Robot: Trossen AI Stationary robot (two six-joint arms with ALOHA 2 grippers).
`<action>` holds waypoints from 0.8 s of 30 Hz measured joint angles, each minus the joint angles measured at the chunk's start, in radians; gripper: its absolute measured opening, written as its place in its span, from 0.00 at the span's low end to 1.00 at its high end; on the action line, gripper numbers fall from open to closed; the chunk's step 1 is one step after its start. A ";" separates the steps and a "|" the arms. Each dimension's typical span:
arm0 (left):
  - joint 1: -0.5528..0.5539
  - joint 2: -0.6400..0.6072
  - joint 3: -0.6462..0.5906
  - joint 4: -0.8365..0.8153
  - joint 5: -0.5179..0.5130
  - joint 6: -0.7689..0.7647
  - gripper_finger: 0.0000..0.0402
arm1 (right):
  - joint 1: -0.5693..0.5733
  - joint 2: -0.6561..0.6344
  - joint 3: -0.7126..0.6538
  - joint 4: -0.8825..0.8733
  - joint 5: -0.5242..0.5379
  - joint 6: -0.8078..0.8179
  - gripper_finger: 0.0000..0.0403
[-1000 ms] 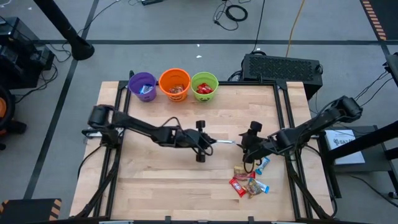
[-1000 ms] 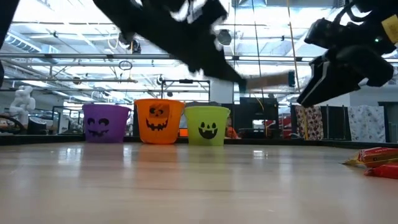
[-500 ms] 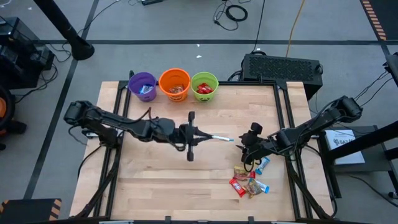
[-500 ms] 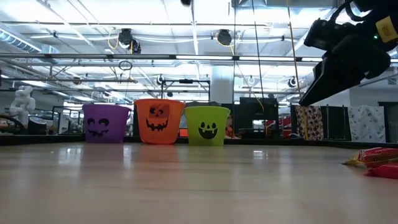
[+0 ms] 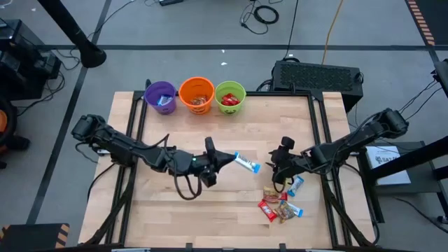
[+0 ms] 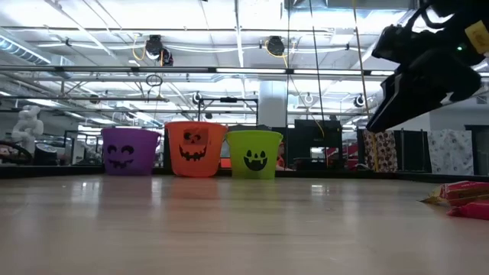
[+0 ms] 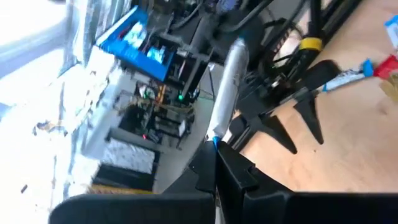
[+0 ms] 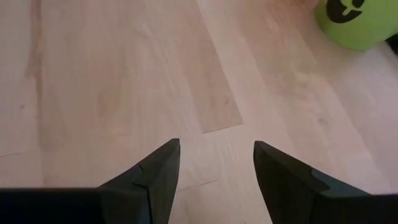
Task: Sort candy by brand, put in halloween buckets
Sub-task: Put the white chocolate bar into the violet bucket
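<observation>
1. Candy: one blue-and-silver bar (image 5: 246, 164) is pinched in the left gripper (image 5: 227, 159), fingers closed on its end, above mid-table.
2. The bar sticks out past the fingertips toward the right gripper (image 5: 274, 166), which hangs near it with fingers (image 8: 155, 174) spread, holding nothing.
3. Loose candy pile (image 5: 281, 204) lies on the table (image 5: 175, 217) just beside and below the right gripper.
4. Purple bucket (image 5: 160, 97), orange bucket (image 5: 197, 94) and green bucket (image 5: 230, 96) stand in a row at the far edge, well apart from both grippers, each with candy inside.
</observation>
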 joint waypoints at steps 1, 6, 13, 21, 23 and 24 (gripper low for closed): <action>-0.001 0.000 0.000 0.000 0.000 0.025 0.01 | -0.008 0.000 0.000 0.000 0.001 -0.008 0.49; 0.035 -0.006 0.014 0.032 -0.102 -0.231 0.01 | -0.044 0.000 0.000 0.001 0.001 -0.025 0.49; 0.214 -0.167 0.019 -0.106 -0.088 -0.645 0.01 | -0.086 0.001 0.000 0.037 0.000 -0.120 0.49; 0.533 -0.434 0.019 -0.654 0.025 -1.046 0.01 | -0.137 0.001 0.000 0.106 0.000 -0.225 0.49; 0.612 -0.486 0.019 -0.820 0.024 -1.131 0.01 | -0.145 0.001 0.000 0.114 -0.001 -0.238 0.49; 0.652 -0.506 0.019 -0.902 0.024 -1.168 0.01 | -0.148 0.001 0.000 0.116 -0.001 -0.243 0.49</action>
